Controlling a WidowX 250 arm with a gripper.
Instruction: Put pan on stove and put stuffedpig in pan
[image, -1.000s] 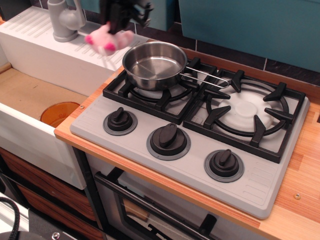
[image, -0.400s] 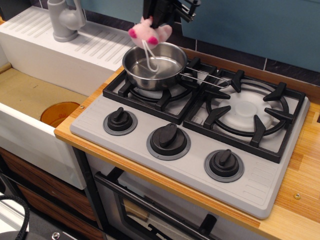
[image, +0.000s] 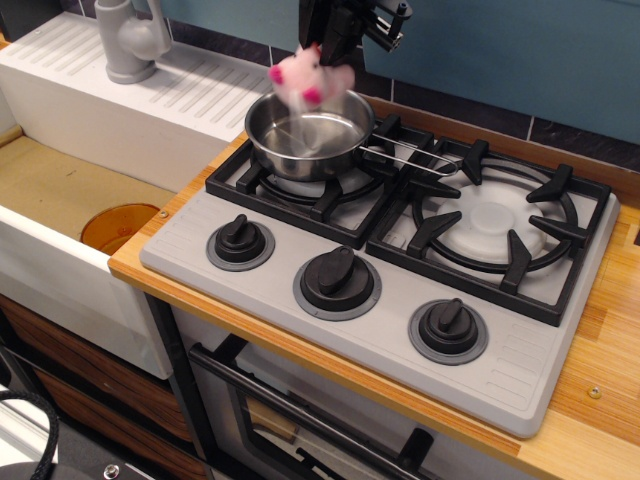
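The shiny steel pan (image: 308, 135) sits on the left burner of the grey stove (image: 300, 240), its wire handle (image: 405, 158) pointing right. My black gripper (image: 333, 42) is at the top of the view, directly above the pan's back rim. It is shut on the pale-pink stuffedpig (image: 308, 78), which hangs blurred just over the pan, and its white string dangles into the pan. The upper part of the gripper is cut off by the frame.
The right burner (image: 492, 222) is bare. Three black knobs (image: 337, 278) line the stove's front. A white sink (image: 70, 190) with a grey faucet (image: 128, 40) and an orange bowl in it is at the left. A teal wall and dark tiles stand behind.
My gripper has carried the pig from the left, over the drainboard, rightward to above the pan. The pig now hangs a little lower. The pan has not moved.
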